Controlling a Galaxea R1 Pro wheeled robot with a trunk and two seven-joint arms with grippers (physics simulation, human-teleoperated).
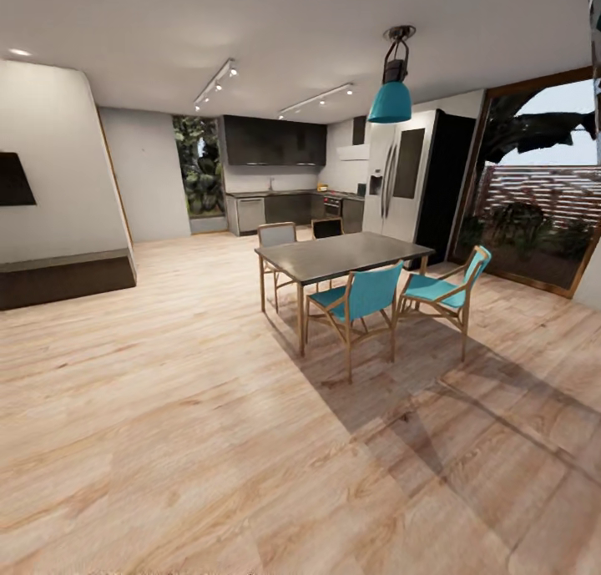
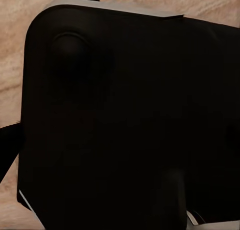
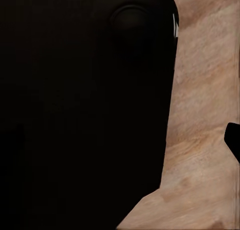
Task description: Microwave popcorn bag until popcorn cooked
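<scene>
I see the countertop point(image 1: 275, 194) far off in the kitchen past the dining table point(image 1: 342, 254); popcorn bag too small to spot; I cannot tell either jaws' state.

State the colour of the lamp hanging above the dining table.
Teal, with a dark fitting: the lamp, best seen in the head view.

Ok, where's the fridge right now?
In the head view the fridge stands far across the room, right of centre, behind the dining table and beside the big window.

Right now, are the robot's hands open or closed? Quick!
Left gripper: cannot be told; a dark body blocks its wrist view.
Right gripper: cannot be told, same reason.
</scene>
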